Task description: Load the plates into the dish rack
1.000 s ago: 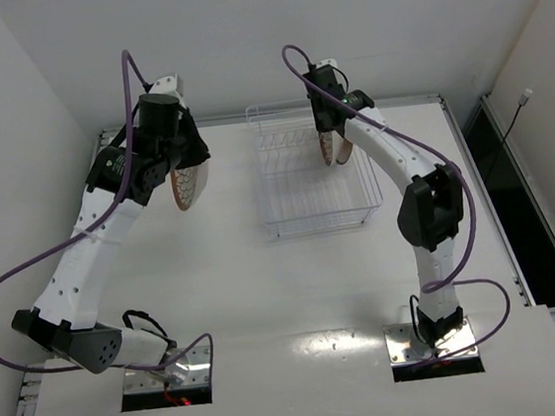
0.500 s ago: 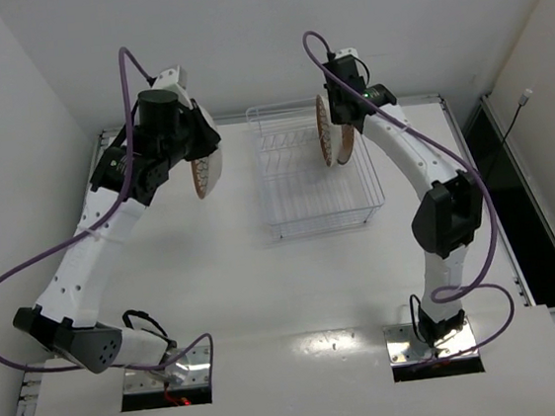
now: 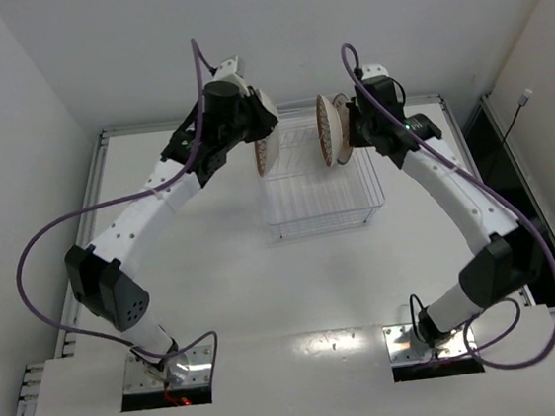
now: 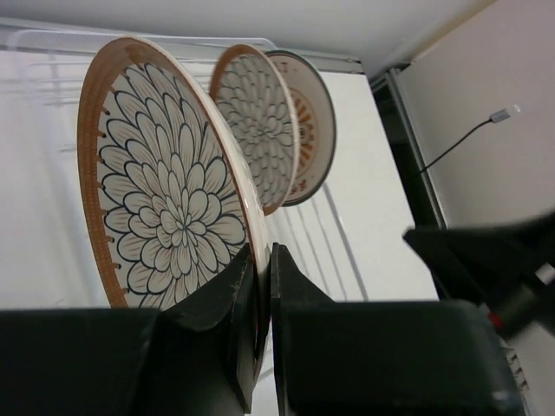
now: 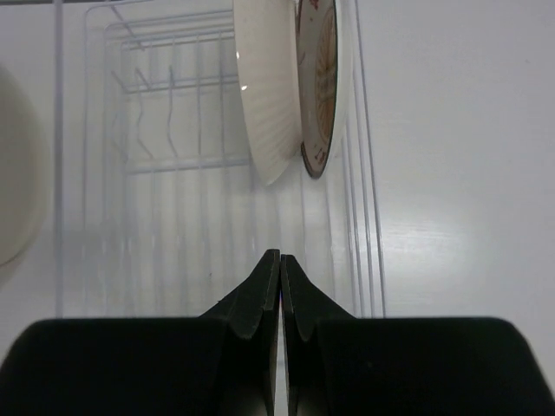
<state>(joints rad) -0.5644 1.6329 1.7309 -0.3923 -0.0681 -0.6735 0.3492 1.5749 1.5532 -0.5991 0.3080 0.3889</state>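
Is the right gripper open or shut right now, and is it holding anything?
Shut and empty. On the right gripper the fingertips press together with nothing between them; two plates stand beyond it in the dish rack.

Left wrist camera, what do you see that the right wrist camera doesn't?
Only the left wrist view shows the petal patterns, and the left gripper shut on the held plate. Only the right wrist view shows the right gripper, shut and empty, and the dish rack dividers clearly. Both show two plates standing in the rack: the second petal plate and the white plate.
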